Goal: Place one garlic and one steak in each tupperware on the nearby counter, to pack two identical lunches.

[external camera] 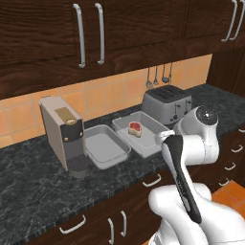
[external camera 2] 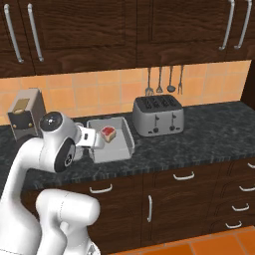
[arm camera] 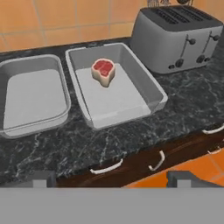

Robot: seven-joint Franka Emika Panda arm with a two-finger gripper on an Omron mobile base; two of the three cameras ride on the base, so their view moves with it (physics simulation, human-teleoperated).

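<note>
The pinkish-red steak with a pale fat rim [arm camera: 104, 72] lies in the right-hand shallow light-grey tupperware [arm camera: 148, 89], toward its back. The matching grey tupperware [arm camera: 61, 92] sits just beside it on my dark speckled stone worktop [arm camera: 183, 111], near the coffee machine [arm camera: 177, 37]. My hand [arm camera: 111, 179] hangs above the worktop's front edge, fingers spread wide, holding nothing

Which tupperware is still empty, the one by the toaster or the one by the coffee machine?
The tupperware by the coffee machine is empty: bare grey floor. The tupperware by the toaster holds one steak and no garlic.
</note>
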